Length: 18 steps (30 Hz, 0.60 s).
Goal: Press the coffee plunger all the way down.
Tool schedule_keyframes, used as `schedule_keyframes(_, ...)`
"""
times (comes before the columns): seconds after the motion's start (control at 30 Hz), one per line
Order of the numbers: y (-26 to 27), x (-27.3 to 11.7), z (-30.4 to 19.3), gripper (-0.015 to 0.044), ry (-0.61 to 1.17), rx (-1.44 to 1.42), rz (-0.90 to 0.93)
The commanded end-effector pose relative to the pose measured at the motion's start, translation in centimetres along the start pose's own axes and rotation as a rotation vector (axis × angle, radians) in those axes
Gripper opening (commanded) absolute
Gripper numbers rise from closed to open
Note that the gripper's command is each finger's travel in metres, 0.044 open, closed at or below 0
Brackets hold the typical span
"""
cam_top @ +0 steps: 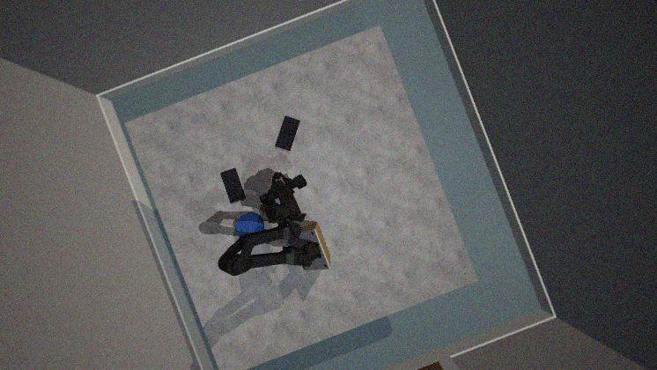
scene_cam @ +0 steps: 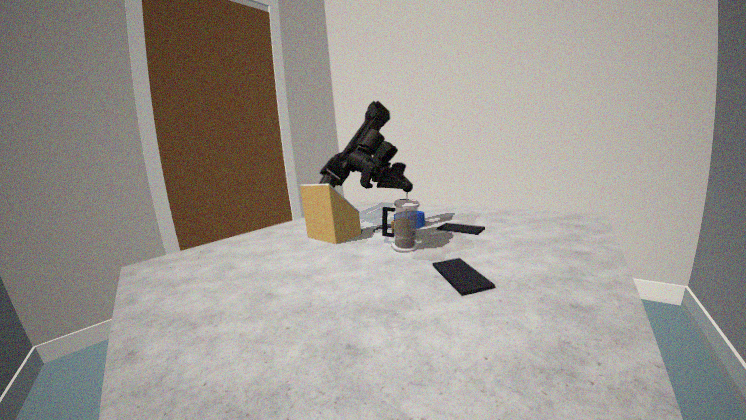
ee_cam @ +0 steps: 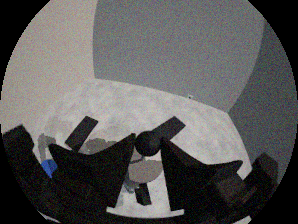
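Observation:
The coffee press (scene_cam: 405,232) (ee_cam: 145,171) stands upright on the table, a clear cylinder with brown contents, its black handle (scene_cam: 386,221) (ee_cam: 143,194) on the left in the exterior view. The black round plunger knob (scene_cam: 408,187) (ee_cam: 148,143) sits a little above the lid, with a short length of thin rod (scene_cam: 407,195) showing between them. My gripper (cam_top: 278,176) is shut on the knob, with one finger on each side of it in the wrist view. In the top view the arm covers the press. The plunger disc inside the press is not clear.
A wooden slanted block (cam_top: 322,246) (scene_cam: 319,213) stands beside the arm's base. A blue round object (cam_top: 249,224) (scene_cam: 420,219) (ee_cam: 49,168) stands close behind the press in the exterior view. Two flat black slabs (cam_top: 287,133) (scene_cam: 463,276) (cam_top: 232,185) (scene_cam: 461,228) lie on the table.

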<state>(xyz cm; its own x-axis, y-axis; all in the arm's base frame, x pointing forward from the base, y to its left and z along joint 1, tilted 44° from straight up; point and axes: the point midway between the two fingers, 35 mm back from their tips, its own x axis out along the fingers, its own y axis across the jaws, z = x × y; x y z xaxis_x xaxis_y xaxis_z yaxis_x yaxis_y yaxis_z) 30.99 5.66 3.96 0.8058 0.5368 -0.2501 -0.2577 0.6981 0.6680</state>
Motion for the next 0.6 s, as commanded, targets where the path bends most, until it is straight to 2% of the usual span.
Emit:
schedule_keyframes(0.0,0.12,0.61,-1.56,0.0113,0.050,0.029,0.009)
schedule_keyframes(0.57,-0.06,1.13,-1.13,0.0113,0.050,0.029,0.010)
